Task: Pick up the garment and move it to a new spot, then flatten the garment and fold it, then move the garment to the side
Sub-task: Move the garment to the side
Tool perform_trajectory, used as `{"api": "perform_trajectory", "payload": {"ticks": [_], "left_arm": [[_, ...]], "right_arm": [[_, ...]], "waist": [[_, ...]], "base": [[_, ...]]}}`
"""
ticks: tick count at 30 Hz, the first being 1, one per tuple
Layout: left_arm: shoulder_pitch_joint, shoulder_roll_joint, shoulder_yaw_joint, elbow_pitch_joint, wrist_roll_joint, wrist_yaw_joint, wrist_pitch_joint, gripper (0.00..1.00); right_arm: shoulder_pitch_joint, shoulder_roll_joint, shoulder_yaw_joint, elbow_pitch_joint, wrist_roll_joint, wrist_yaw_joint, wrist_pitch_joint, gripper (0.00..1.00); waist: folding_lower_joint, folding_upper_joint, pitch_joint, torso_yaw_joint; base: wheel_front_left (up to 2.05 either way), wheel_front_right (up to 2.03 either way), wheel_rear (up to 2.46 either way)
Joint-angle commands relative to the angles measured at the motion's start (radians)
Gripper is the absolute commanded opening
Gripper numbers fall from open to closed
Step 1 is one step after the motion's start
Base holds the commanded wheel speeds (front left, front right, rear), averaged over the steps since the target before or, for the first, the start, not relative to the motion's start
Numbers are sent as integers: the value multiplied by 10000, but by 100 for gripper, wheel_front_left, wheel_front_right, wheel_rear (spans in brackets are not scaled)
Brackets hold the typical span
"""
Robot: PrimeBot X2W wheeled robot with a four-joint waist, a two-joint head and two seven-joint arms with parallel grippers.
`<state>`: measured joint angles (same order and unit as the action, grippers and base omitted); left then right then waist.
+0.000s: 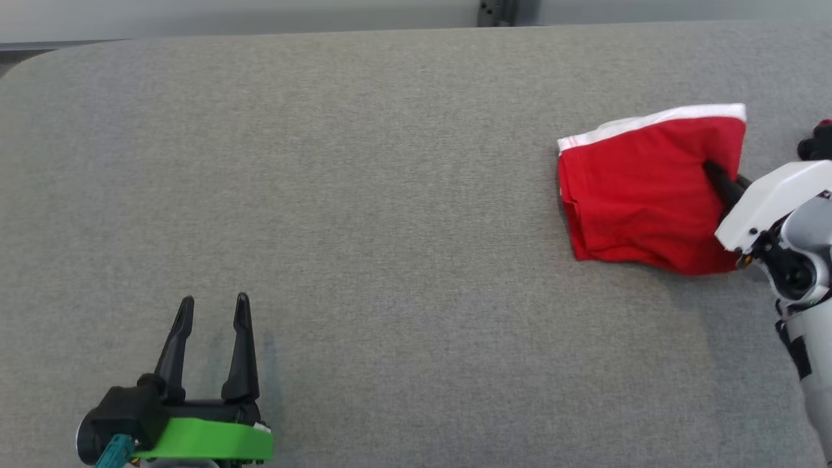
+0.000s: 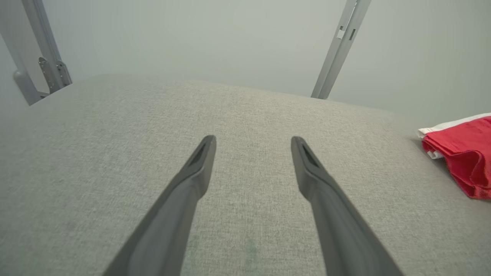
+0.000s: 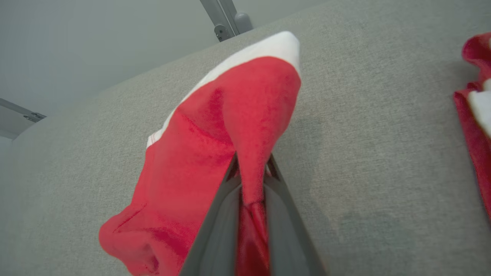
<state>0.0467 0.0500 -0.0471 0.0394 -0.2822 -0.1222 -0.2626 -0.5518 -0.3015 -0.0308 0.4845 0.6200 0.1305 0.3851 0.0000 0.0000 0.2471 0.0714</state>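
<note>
The left gripper [image 1: 214,299] hangs low at the left, its fingers [image 1: 242,338] spread wide and pointing forward, while the right arm [image 1: 809,260] reaches in from the right edge, the right gripper [image 1: 710,168] angled leftward, fingers pinched on the garment [image 1: 637,188].

You have: 1 red fabric garment with white waistband [image 1: 640,195] between jaws of the right gripper [image 3: 252,163] | 1 other red-and-white cloth [image 3: 470,132] off to those jaws' side | 1 grey fabric table [image 1: 390,195]
</note>
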Motion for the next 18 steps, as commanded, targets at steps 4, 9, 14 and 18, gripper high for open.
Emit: {"api": "perform_trajectory", "payload": {"ticks": [4, 9, 14, 18], "left_arm": [[-722, 21, -56, -71, 325, -76, -24, 100], [-1173, 23, -192, 9, 517, -85, -24, 100], [-1203, 76, -274, 89, 594, -92, -24, 100], [-1007, 143, -198, 121, 555, -92, -24, 100]], "right_arm": [[-727, -591, -373, -1108, -148, 3, 934, 0], [-1312, -1075, -970, -1663, -518, 3, 2319, 0], [-1488, -1517, -1732, -1858, -974, 3, 3518, 0], [-1447, -1881, -2331, -1919, -1513, 3, 4185, 0]], "waist": [[0, 0, 1248, -1609], [0, 0, 1790, -1781], [0, 0, 2031, -1618], [0, 0, 2012, -1457]], "base": [[0, 0, 0], [0, 0, 0], [0, 0, 0], [0, 0, 0]]}}
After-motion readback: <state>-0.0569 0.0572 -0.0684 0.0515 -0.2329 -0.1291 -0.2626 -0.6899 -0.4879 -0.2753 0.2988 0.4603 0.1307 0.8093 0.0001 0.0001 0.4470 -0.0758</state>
